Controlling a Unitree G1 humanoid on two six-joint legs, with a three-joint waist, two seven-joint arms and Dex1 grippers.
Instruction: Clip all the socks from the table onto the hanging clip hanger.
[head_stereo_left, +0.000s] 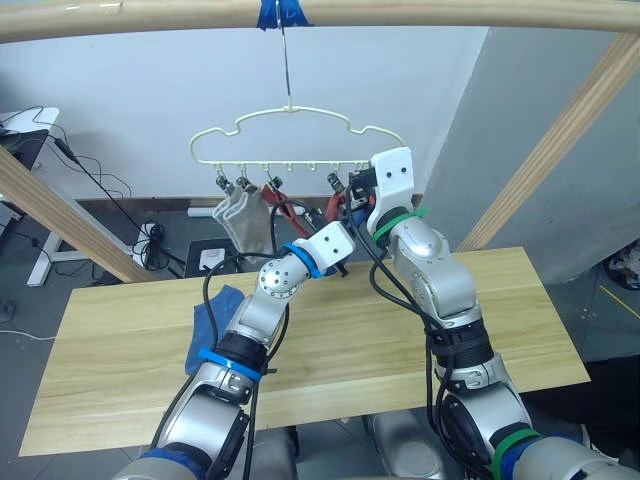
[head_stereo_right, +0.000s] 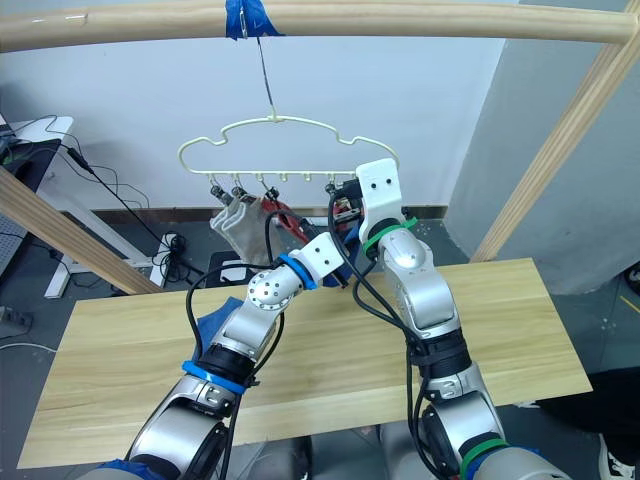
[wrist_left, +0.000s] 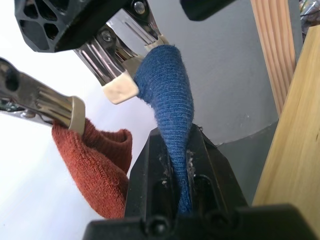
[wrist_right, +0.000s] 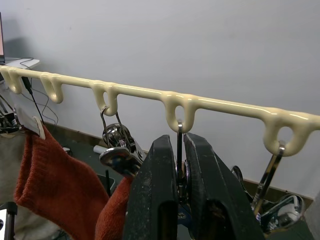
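Observation:
The pale yellow clip hanger (head_stereo_left: 290, 135) hangs from a wooden pole above the table (head_stereo_left: 500, 300). Light grey socks (head_stereo_left: 245, 222) and rust-red socks (wrist_right: 50, 180) hang from its clips. My left gripper (wrist_left: 176, 137) is shut on a blue sock (wrist_left: 167, 85), holding its tip up between the spread jaws of a metal clip (wrist_left: 120, 75). Just under the hanger bar (wrist_right: 225, 107), my right gripper (wrist_right: 180, 145) is shut on that clip (wrist_right: 179, 132). A second blue sock (head_stereo_left: 215, 310) lies on the table's left part, beside my left arm.
Round wooden frame poles cross overhead (head_stereo_left: 450, 12) and slant down at the right (head_stereo_left: 560, 140) and the left (head_stereo_left: 60, 210). Cables and a power strip (head_stereo_left: 150, 240) lie on the floor behind the table. A desk (head_stereo_left: 25, 130) stands at the far left.

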